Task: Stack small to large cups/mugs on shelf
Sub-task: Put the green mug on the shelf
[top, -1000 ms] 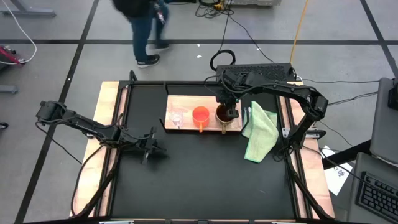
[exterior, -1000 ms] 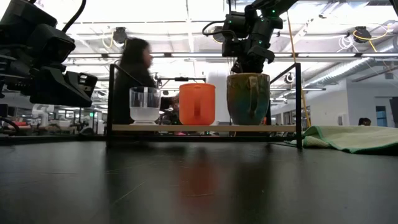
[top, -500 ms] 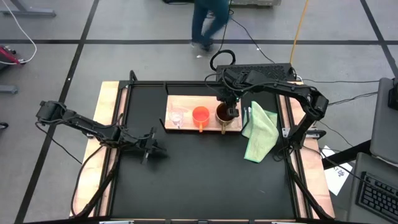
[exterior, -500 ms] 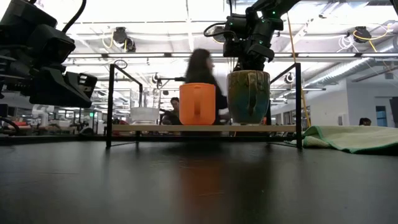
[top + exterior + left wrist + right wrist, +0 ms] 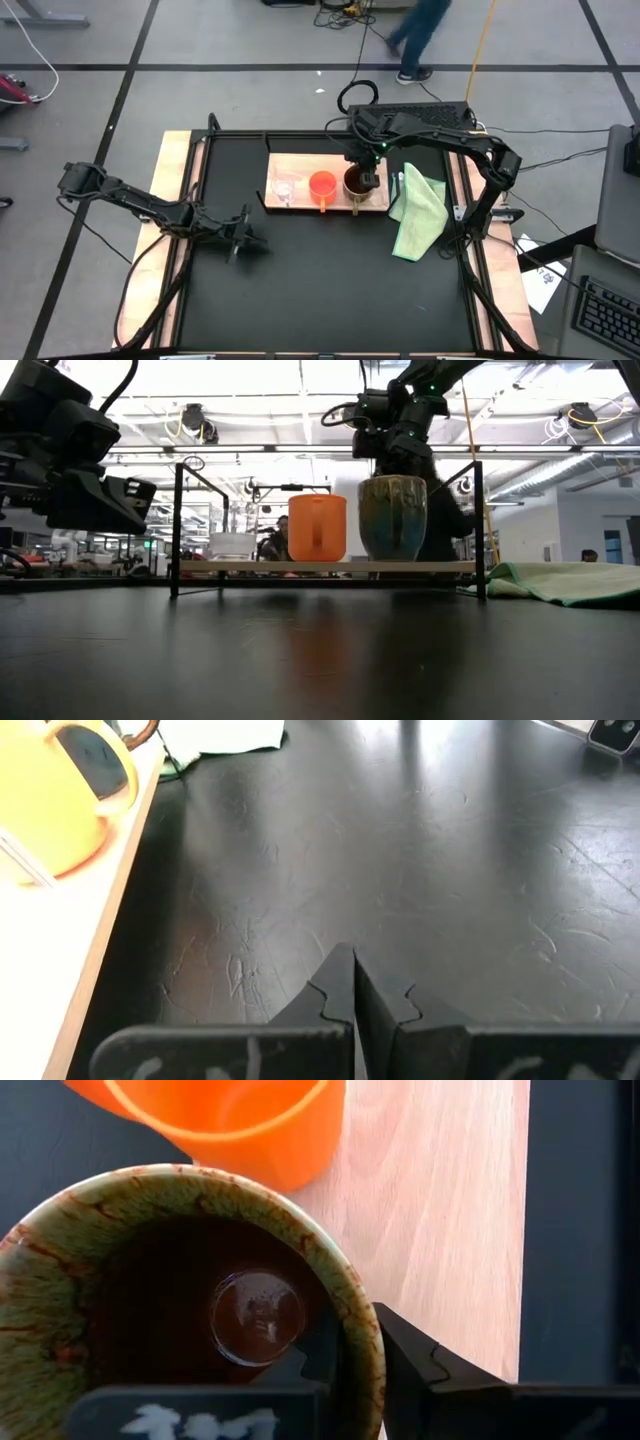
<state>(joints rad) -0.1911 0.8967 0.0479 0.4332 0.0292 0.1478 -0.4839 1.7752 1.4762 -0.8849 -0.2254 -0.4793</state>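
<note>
On the light-wood shelf (image 5: 300, 165) at the far middle stand a tiny clear glass cup (image 5: 284, 190), an orange cup (image 5: 322, 185) and a brown glossy mug (image 5: 352, 183), in a row from left to right. All three also show in the low view: the glass (image 5: 232, 545), the orange cup (image 5: 317, 527) and the mug (image 5: 392, 518). My right gripper (image 5: 368, 178) is shut on the mug from above. My left gripper (image 5: 240, 232) is shut and empty, low over the black table's left part. My right gripper holds the mug by its rim (image 5: 362, 1342), on the far side. One finger (image 5: 300, 1370) is inside the mug and one (image 5: 425, 1365) outside. The fingers point down from above. The mug stays upright, its base at the shelf; whether it rests there, I cannot tell.
A pale green cloth (image 5: 418, 215) lies on the table right of the shelf, close to the mug. The shelf's dark frame posts (image 5: 178, 525) stand at its ends. Free black table (image 5: 330, 280) lies nearer. A person walks on the floor beyond the table.
My right gripper has gone a little toward the table's left with the brown mug, which now stands closer to the orange cup, still upright. A person has walked from left to right behind the table.
</note>
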